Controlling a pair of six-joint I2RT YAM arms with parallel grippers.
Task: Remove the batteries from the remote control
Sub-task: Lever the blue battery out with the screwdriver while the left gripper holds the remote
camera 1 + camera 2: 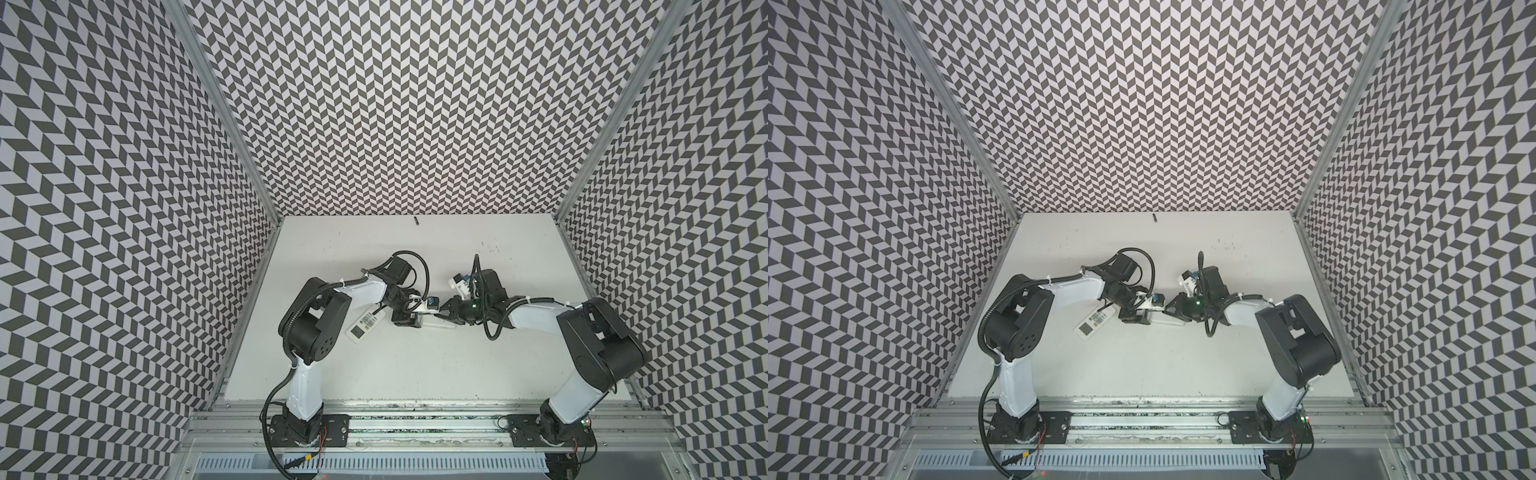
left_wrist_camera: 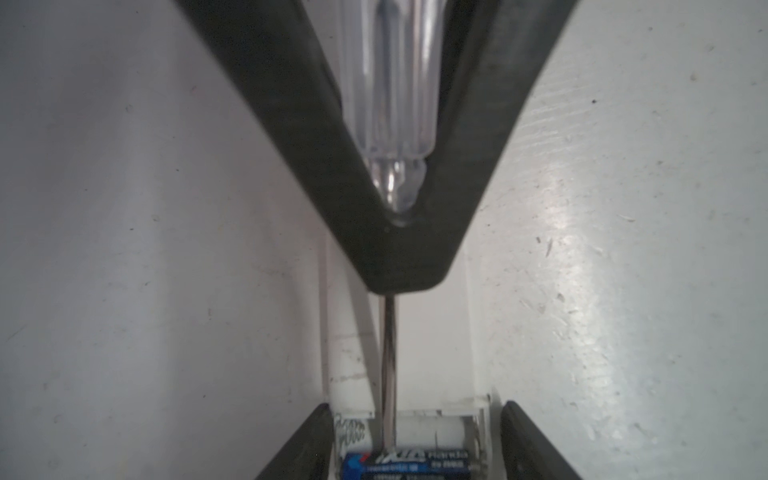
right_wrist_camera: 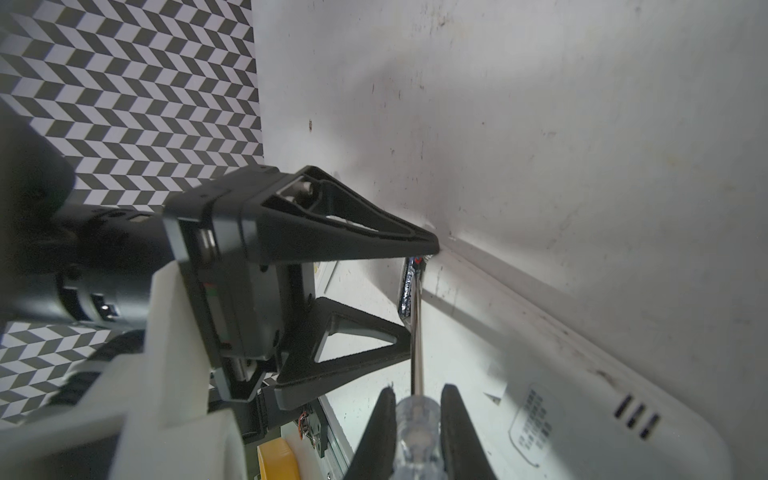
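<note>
No text can be read with certainty. The battery point(image 2: 405, 463) in the open compartment carries white lettering and a blue panel on its black wrap, too blurred to make out. The remote control point(image 3: 590, 399) bears a printed label point(image 3: 534, 430) on its back; its lines are too small to read.

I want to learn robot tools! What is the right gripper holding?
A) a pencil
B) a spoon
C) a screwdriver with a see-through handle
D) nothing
C: the right gripper is shut on the clear handle of the screwdriver, whose thin metal shaft reaches to a battery in the remote control.
</note>
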